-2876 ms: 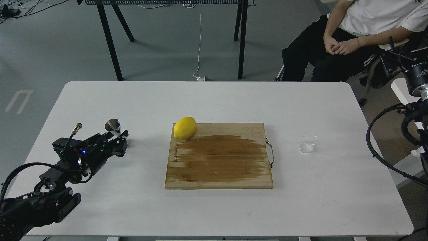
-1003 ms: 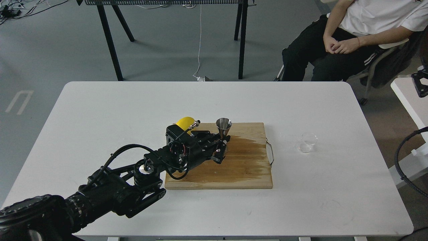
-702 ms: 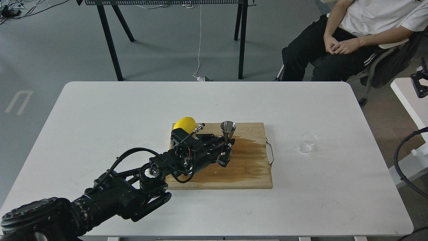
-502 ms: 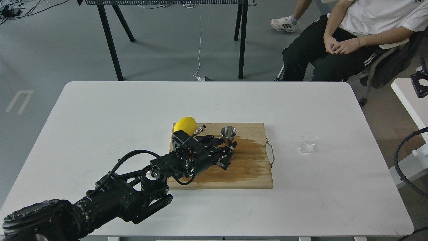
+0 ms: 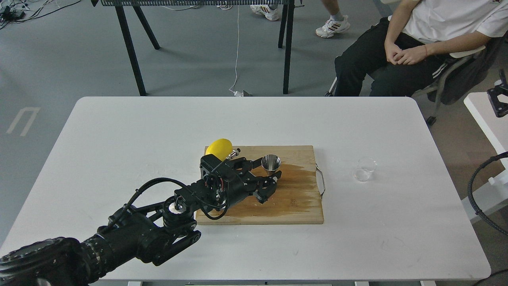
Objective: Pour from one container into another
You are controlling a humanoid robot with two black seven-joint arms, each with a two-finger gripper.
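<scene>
Steel jigger, standing between the left gripper's open fingers on the wet cutting board, may tip over if knocked.

A robotics lab: grey floor with loose cables, white table, seated onlooker.

white table: wooden board, glass cup

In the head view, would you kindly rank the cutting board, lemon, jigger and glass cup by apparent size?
1. Cutting board, by far the largest.
2. Lemon, partly hidden behind the left gripper.
3. Jigger and glass cup: they look alike, so no ranking.
</scene>
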